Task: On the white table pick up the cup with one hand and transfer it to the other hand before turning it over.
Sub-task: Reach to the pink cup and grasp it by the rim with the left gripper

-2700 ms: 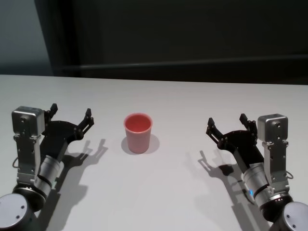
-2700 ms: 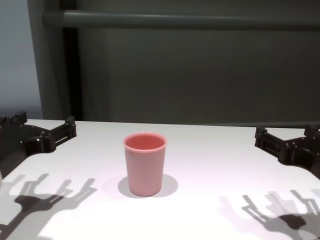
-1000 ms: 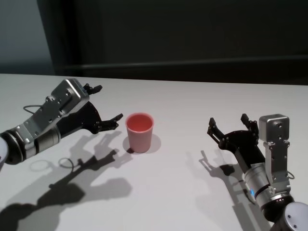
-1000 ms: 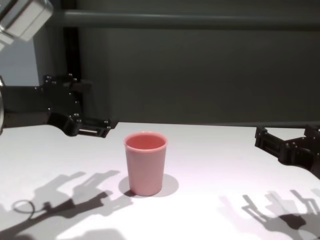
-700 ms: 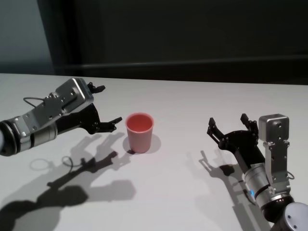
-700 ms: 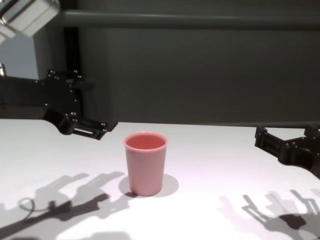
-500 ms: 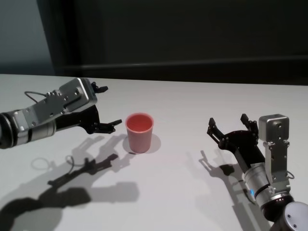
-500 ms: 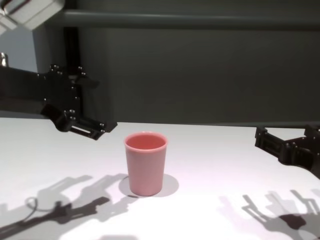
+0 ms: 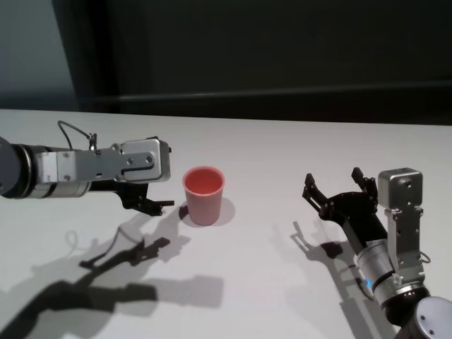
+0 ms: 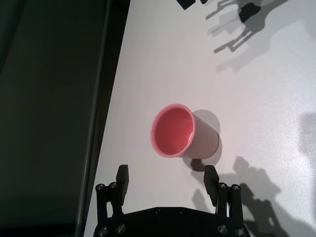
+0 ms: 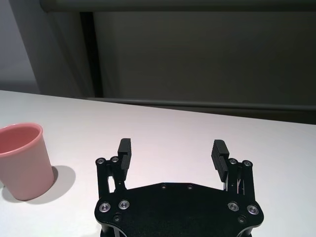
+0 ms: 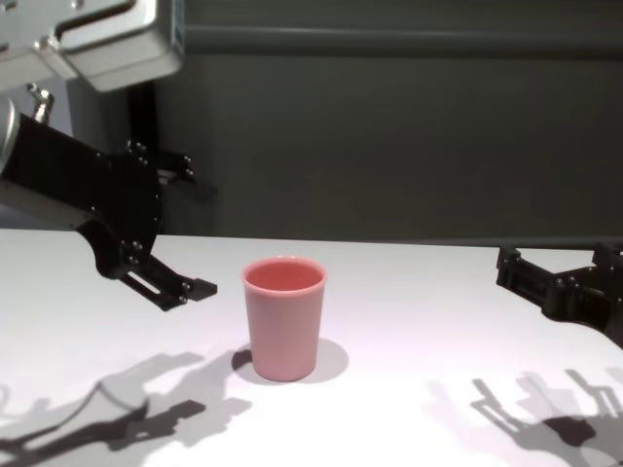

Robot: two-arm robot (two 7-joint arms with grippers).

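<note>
- The white desk (image 9: 268, 148) carries one task thing only, and both arms reach over it from the near side.
- The left arm lies across the desk at a low angle, and its left hand (image 10: 168, 180) sits just beside the cup, wide open and holding nothing. In the left wrist view its two black fingers (image 10: 122, 178) frame the cup's mouth, but neither one touches the wall.
- The right hand (image 11: 173, 150) rests well apart on the other side, low over the desk, fingers spread and empty (it looks parked, waiting for the handover).
- The cup (image 9: 203, 195) stands upright on its narrow base near the middle of the desk, rim up, with nothing visible inside it.
- The step in hand looks like the approach for the first pickup. To do it well, I would keep the left hand level and slide it forward until the cup sits squarely between the fingers.
- Gripping around mid-wall seems wise, since the taper could let a squeezed cup slip downward.
- Closing gently and evenly should keep the light cup from tipping or skating on the smooth desk, and should leave part of the wall free for the right hand.
</note>
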